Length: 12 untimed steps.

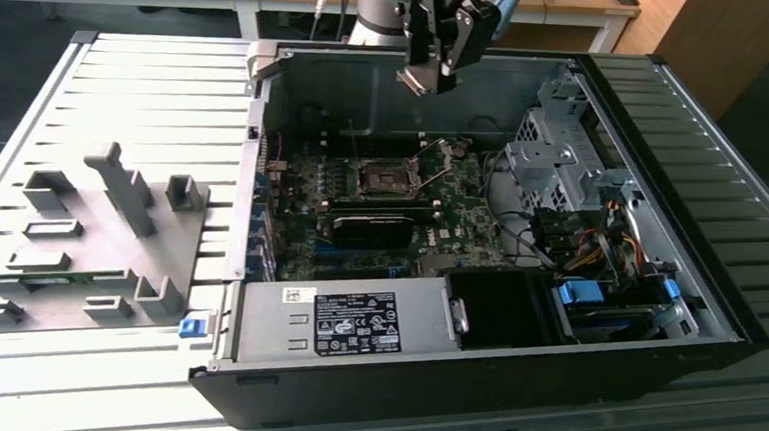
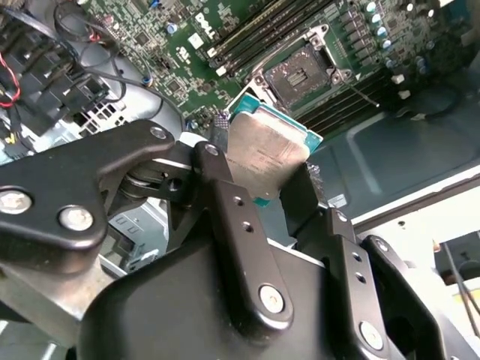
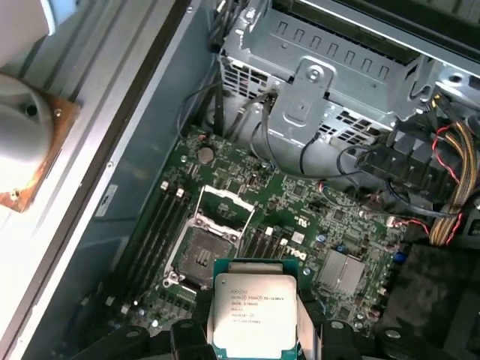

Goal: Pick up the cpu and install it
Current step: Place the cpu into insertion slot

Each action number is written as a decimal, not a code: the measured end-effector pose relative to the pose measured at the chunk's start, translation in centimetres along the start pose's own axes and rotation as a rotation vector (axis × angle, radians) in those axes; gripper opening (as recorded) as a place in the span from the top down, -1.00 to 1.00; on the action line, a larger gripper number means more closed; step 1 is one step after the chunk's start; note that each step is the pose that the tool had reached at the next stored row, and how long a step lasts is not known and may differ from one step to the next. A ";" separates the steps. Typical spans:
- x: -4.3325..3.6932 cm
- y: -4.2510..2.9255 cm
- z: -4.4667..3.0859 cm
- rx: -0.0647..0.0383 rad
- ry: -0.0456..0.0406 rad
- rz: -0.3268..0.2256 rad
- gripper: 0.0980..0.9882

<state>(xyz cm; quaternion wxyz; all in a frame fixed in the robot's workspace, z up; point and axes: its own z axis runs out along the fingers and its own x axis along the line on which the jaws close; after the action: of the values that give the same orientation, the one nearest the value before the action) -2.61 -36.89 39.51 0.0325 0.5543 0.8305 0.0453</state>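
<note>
The cpu (image 3: pixel 251 315), a small square chip with a silvery metal top and a green edge, is clamped between my black fingers (image 2: pixel 219 180). My gripper (image 2: pixel 260 180) is shut on it. In the exterior view the gripper (image 1: pixel 427 76) hangs with the cpu (image 1: pixel 417 79) above the rear part of the open computer case, higher than the case wall. The motherboard socket (image 3: pixel 202 251) lies below with its metal frame flipped open, and it is bare inside. It also shows as the socket (image 1: pixel 390 181) in the exterior view and the socket (image 2: pixel 300 71) in the second wrist view.
The open case (image 1: pixel 482 382) lies on a slatted table. A grey power-supply box (image 1: pixel 338 323) sits at its near end, a drive cage (image 1: pixel 555 156) and cable bundles (image 1: pixel 583 243) on the exterior view's right. A grey fixture tray (image 1: pixel 89 248) stands on the exterior view's left.
</note>
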 end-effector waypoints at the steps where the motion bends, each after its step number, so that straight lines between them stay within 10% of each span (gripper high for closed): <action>1: 0.02 0.01 0.02 0.000 -0.0009 0.007 0.03; 12: 0.07 -0.04 0.35 0.001 -0.0183 0.165 0.03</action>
<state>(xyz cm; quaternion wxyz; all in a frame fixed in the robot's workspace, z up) -2.64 -36.82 39.16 0.0360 0.6211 0.7818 0.0423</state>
